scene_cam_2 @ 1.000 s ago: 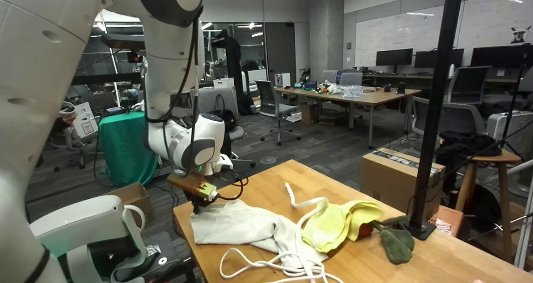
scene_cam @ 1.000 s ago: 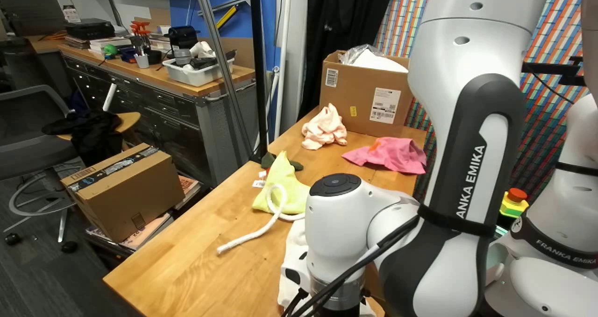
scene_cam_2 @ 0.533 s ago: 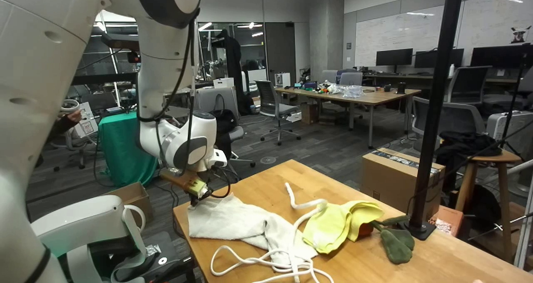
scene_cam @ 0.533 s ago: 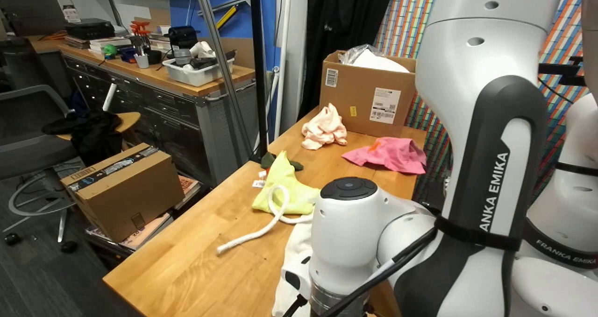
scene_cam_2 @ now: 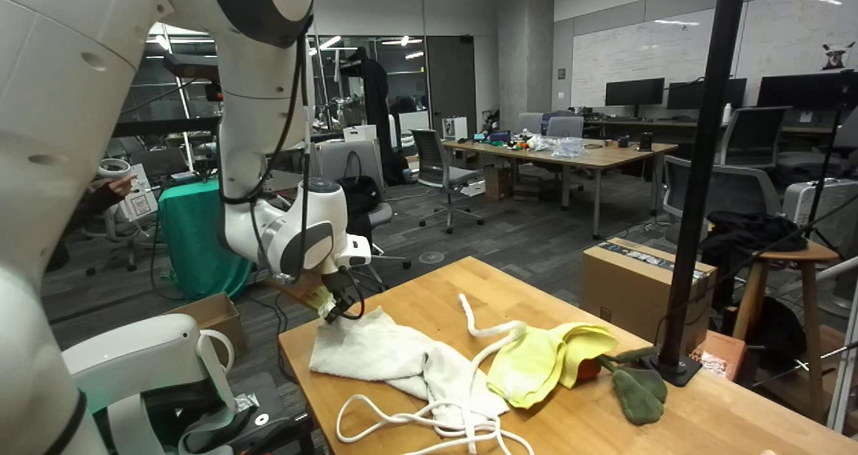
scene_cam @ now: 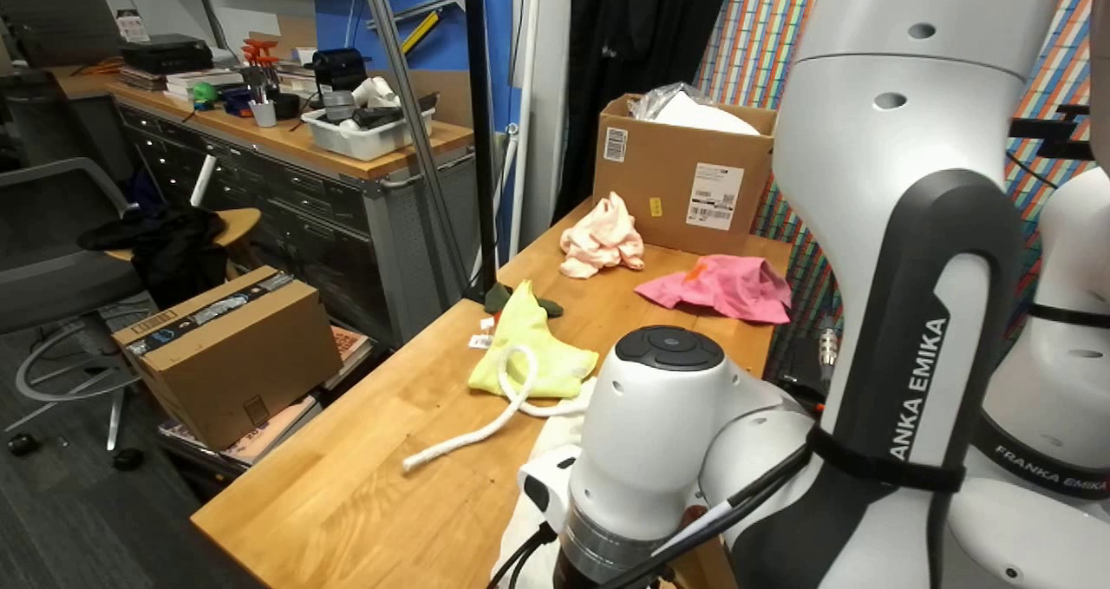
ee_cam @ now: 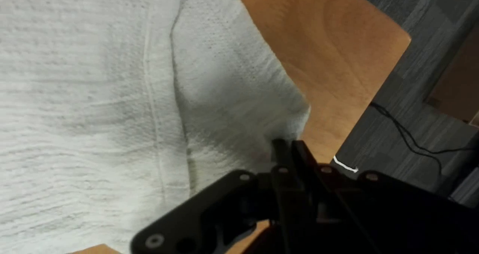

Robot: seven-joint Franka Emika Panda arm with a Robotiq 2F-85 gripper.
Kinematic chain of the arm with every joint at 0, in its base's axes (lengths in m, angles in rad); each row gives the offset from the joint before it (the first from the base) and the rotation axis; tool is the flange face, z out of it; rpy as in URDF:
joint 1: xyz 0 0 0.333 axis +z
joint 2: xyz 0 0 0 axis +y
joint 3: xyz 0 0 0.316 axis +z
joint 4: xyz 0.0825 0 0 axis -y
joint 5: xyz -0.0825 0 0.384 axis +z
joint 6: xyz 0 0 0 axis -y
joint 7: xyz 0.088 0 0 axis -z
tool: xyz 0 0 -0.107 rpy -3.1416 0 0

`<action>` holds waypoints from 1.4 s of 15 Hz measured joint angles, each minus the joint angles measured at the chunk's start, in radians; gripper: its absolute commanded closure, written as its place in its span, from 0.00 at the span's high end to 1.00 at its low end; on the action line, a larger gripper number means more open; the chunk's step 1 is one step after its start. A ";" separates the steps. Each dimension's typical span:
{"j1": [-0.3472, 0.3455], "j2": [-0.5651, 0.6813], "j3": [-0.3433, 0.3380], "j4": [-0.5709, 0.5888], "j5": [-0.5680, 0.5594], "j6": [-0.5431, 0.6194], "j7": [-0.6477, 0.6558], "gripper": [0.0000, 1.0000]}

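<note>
The black two-fingered claw [ee_cam: 289,143], nearly closed, pinches the rumpled white cloth towel [scene_cam_2: 379,353], now shifted left, we observe, in an exterior view, suggesting sound grip.

In an exterior view the arm [scene_cam_2: 87,106] arches up and over, its steep forearm [scene_cam_2: 258,120] leading down to a low-held wrist [scene_cam_2: 315,230]. Below, the gripper [ee_cam: 290,143] points downward; in the wrist view its dark fingers [ee_cam: 280,156] lie side by side, nearly together.

Pulled rumpled off-white cloth [scene_cam_2: 392,352] and looped white rope [scene_cam_2: 468,405] leftward in an exterior view; raised black two-fingered hand [ee_cam: 289,144] slightly.
</note>
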 measured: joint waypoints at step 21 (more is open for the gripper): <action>0.509 -0.137 -0.941 0.075 -0.578 -0.200 0.250 1.00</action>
